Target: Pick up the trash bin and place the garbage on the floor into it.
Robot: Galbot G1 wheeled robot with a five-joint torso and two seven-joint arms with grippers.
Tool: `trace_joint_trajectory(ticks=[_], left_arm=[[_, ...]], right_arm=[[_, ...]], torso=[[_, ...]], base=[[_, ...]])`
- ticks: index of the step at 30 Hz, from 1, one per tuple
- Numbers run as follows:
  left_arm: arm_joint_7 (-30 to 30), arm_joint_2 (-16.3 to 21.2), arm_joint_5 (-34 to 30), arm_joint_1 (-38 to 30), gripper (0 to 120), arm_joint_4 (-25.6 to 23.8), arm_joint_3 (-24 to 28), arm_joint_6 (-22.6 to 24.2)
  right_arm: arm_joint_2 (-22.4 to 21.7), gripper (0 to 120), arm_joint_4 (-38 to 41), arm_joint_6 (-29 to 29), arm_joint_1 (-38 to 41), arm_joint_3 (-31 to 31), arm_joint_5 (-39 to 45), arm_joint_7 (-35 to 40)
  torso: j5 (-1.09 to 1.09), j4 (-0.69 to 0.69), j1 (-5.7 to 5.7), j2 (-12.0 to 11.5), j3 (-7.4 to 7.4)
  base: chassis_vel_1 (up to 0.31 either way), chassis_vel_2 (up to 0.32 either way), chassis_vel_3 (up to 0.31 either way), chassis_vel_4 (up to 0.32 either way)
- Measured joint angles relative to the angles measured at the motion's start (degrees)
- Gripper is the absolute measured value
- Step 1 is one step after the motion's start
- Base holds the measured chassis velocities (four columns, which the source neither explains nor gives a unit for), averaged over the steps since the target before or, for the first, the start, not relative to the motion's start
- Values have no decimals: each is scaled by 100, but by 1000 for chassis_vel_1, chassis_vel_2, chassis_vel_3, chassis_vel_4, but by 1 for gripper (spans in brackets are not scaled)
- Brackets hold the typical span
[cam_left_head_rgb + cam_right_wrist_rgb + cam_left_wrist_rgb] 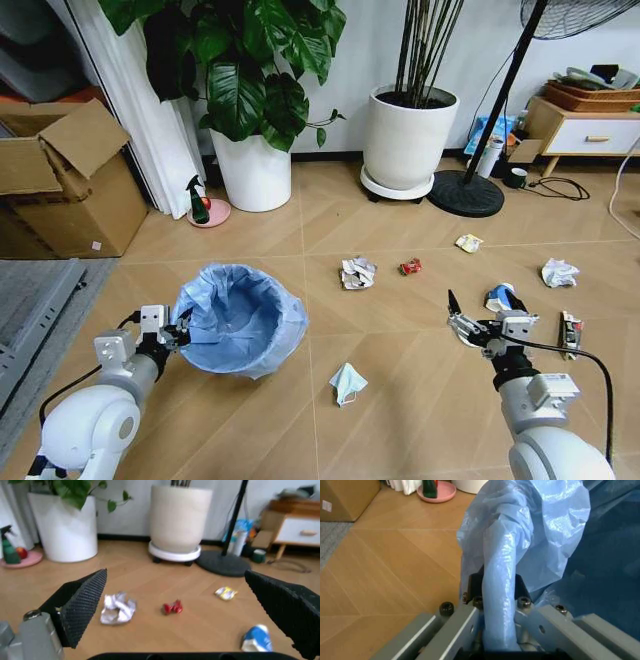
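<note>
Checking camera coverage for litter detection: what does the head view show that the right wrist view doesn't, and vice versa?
Head view alone: the trash bin with the left gripper shut on its bag-lined rim, a light-blue piece on the floor near the bin, a white paper ball far right, and a cardboard box.
Right wrist view alone: a close look at the right gripper, jaws wide apart with nothing between them.
Both: the crumpled white wrapper, red wrapper, yellowish wrapper, blue-white cup, both white planters and the spray bottle.
</note>
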Motion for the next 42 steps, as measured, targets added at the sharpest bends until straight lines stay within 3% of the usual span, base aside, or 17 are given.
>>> trace_joint_trajectory(ticks=[5,8,9,11,13,17,26,32,42], left_arm=[[-10,28,-9,-34,0,36,4,-4],[-12,91,-40,-156,0,148,78,-4],[-12,91,-40,-156,0,148,78,-4],[-12,87,-41,-141,0,170,31,-4],[-14,81,-40,-140,0,187,16,-5],[-26,7,-24,-193,0,280,-2,-10],[-32,22,-23,-315,0,439,32,-12],[9,123,-43,-382,0,587,38,-12],[42,137,-47,-408,0,615,68,-12]], right_arm=[[-429,100,-471,-28,238,-117,343,-119],[-1059,100,-1041,-16,484,-323,709,-390],[-1059,100,-1041,-16,484,-323,709,-390],[-1599,100,-1530,-16,850,-722,1003,-660],[-1755,100,-1702,-10,1010,-888,1088,-788],[-2130,100,-2457,34,1801,-1843,1337,-1165],[-2165,100,-3413,141,2655,-2931,1350,-1495],[-1897,100,-4375,167,3345,-3964,1261,-1937],[-1432,100,-5188,207,3853,-4598,910,-2051]], torso=[[1,1,-1,0,0],[-2,-4,0,0,1],[-2,-4,0,0,1],[2,-1,1,0,2],[-1,0,1,0,2],[-2,0,1,0,2],[-4,1,1,0,2],[1,0,1,0,1],[-2,0,1,0,1]], base=[[15,-20,-22,16],[0,0,0,0],[0,0,0,0],[0,0,0,0],[0,0,0,0],[0,0,0,0],[0,0,0,0],[0,0,0,0],[0,0,0,0]])
